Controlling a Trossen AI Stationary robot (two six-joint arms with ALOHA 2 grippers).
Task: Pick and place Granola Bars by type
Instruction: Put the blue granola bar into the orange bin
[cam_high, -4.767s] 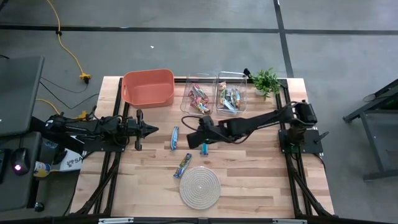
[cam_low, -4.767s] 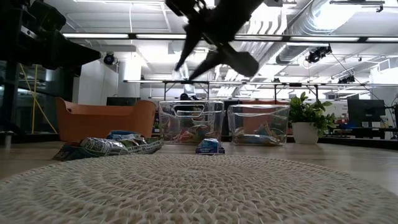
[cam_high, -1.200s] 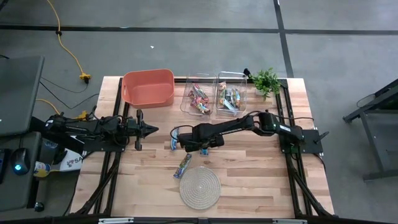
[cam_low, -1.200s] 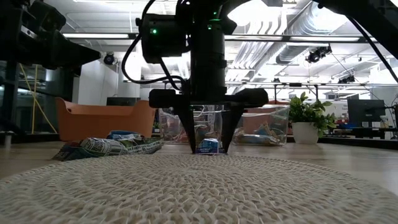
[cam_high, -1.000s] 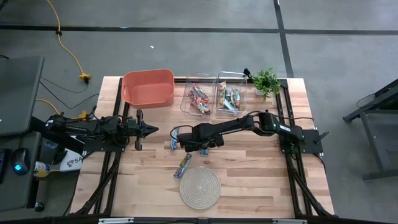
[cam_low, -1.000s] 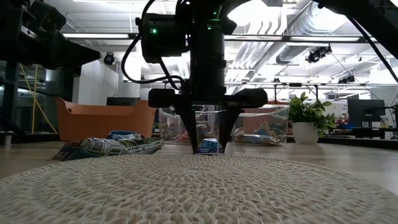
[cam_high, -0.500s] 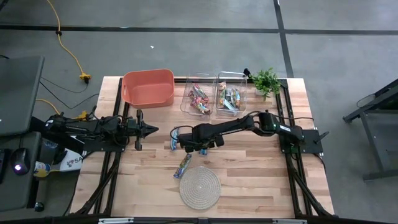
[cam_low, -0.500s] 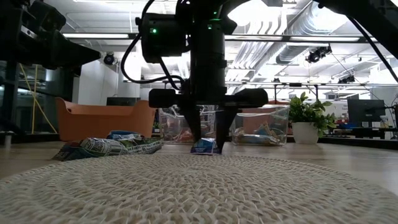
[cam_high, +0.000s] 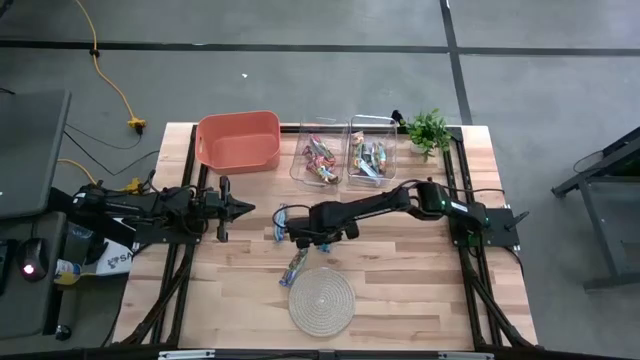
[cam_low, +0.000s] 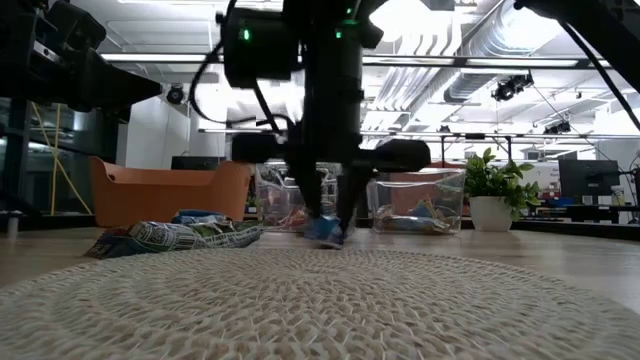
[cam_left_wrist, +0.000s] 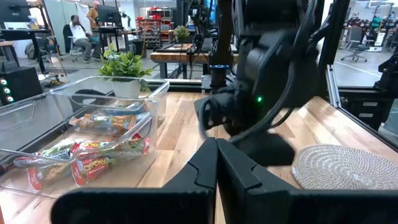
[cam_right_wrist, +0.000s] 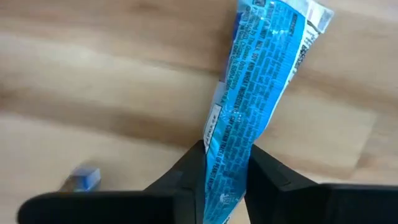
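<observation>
- The right arm (cam_high: 400, 202) stretches low across the middle of the table (cam_high: 420, 290), reaching from its base at the right edge toward the left, wrist turned down.
- The right gripper (cam_right_wrist: 222, 163) points at the wood and is closed on one end of a blue bar (cam_right_wrist: 261, 81); in the right wrist view both dark fingers (cam_right_wrist: 186, 174) press the wrapper's sides.
- Held by that end, the blue bar runs lengthwise straight away from the fingers, its far crimped end free over the boards, dark print along the foil.
- In the low view the same gripper (cam_low: 325, 230) hangs just above the tabletop with the blue wrapper blurred between its fingertips.
- The left arm (cam_high: 160, 208) lies stretched along the table's left side; the left gripper (cam_high: 240, 208) points toward the centre, fingers (cam_left_wrist: 236, 168) pressed together, holding nothing.
- A second blue bar (cam_high: 280, 222) lies on the wood just left of the right gripper, its long axis running front to back.
- A third bar (cam_high: 296, 266) lies slanted between the gripper and the mat (cam_high: 321, 299), touching or nearly touching the mat's rim.
- Two clear bins stand at the table's rear: the left bin (cam_high: 318, 150) holds red-pink bars, the right bin (cam_high: 371, 150) greenish and tan ones.
- An orange tub (cam_high: 238, 140) sits left of them, a small plant (cam_high: 428, 128) to the right.
</observation>
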